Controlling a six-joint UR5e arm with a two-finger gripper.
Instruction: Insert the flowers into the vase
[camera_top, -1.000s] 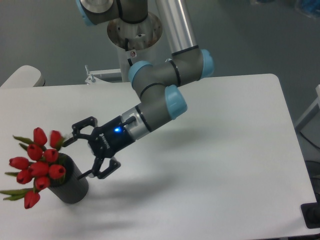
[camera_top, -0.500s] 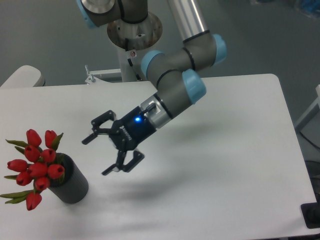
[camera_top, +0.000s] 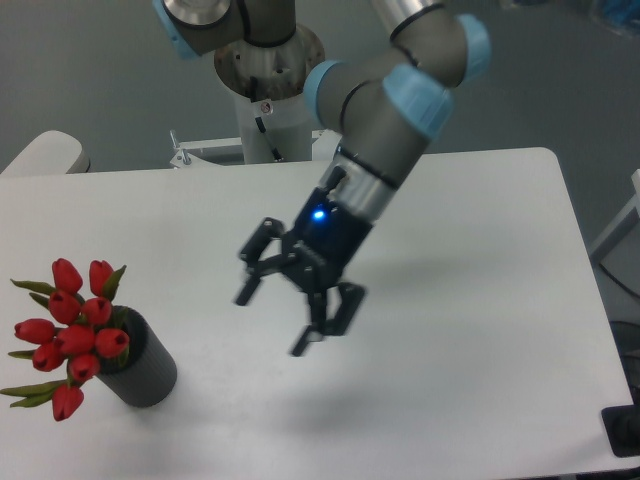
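Observation:
The flowers (camera_top: 72, 332), a bunch of red tulip buds with green leaves, stand in the vase (camera_top: 145, 370), a short dark cylinder at the table's front left. The buds lean out to the left over the vase's rim. My gripper (camera_top: 272, 322) hangs open above the middle of the table, well to the right of the vase, with nothing between its fingers. Its fingertips point down and to the left.
The white table (camera_top: 480, 300) ends at a rounded back right corner. The arm's base column (camera_top: 268, 90) stands behind the table's back edge. A pale rounded object (camera_top: 45, 152) sits at the far left, and a dark object (camera_top: 625, 430) lies at the lower right.
The gripper has pulled away from the vase, moving right and upward while staying open. The flowers have settled in the vase and stay there.

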